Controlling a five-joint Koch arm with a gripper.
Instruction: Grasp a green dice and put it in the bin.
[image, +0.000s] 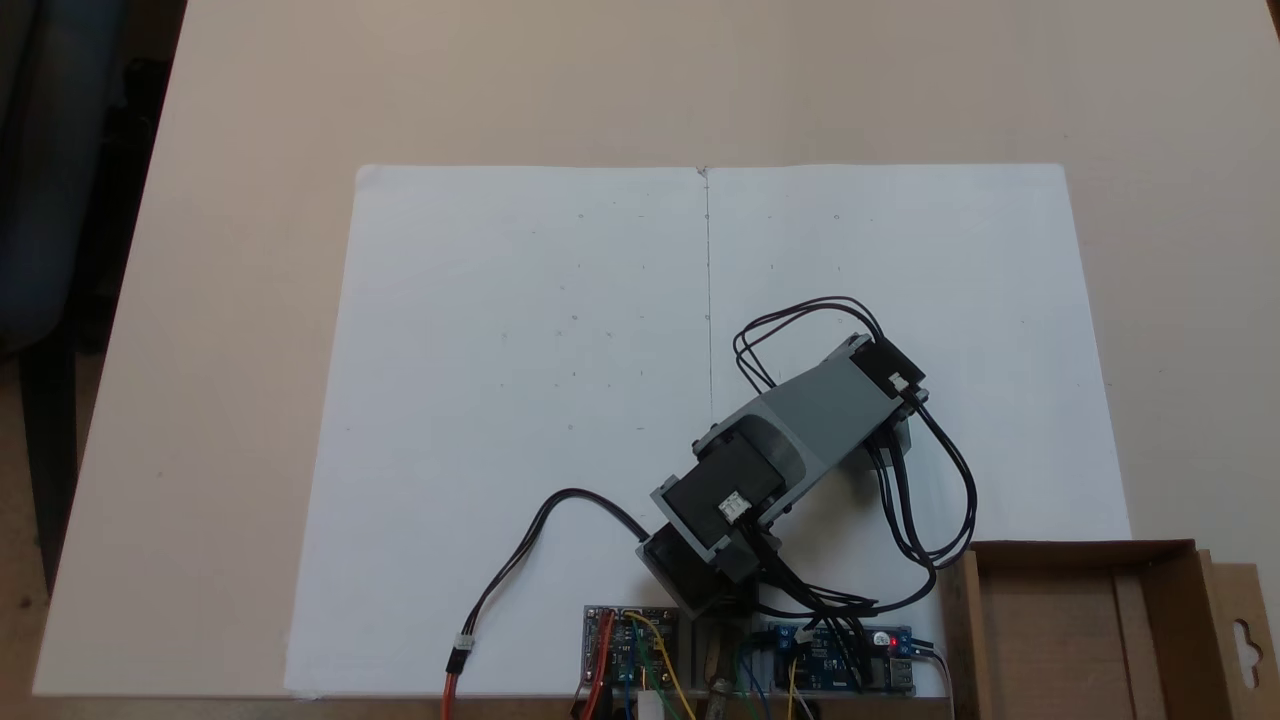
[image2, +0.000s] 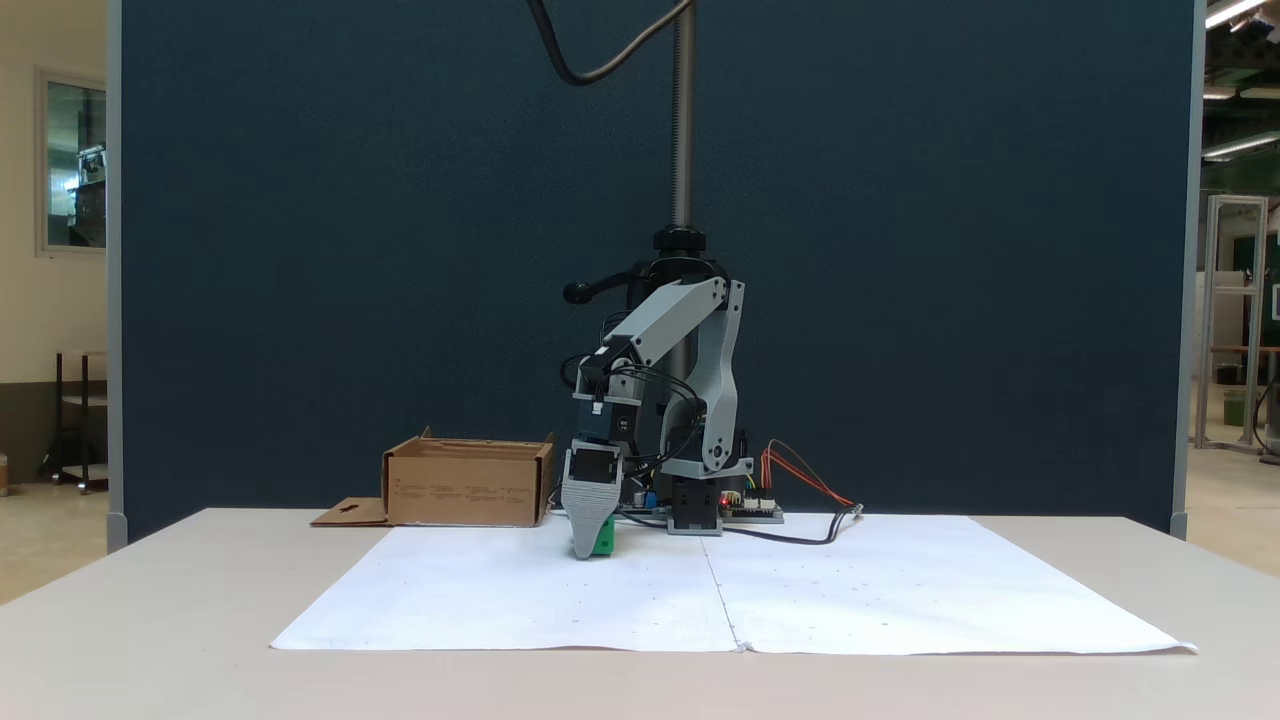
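Note:
The green dice (image2: 605, 540) rests on the white paper (image2: 720, 590), partly hidden behind a grey finger. My gripper (image2: 591, 546) points straight down with its tip on the paper, right against the dice. One finger stands in front of the other, so the gap between them is hidden. In a fixed view from above, the arm (image: 800, 430) covers the gripper and the dice. The bin (image: 1080, 548), a shallow brown cardboard box, stands at the bottom right there. From the front, the bin (image2: 465, 490) sits left of the gripper, apart from it.
Circuit boards (image: 630, 640) with coloured wires sit by the arm's base at the table's near edge. Black cables (image: 930, 500) loop between arm and bin. The bin's flap (image: 1240, 640) with a hang-hole lies flat beside it. A metal pole (image2: 683, 120) rises behind the arm.

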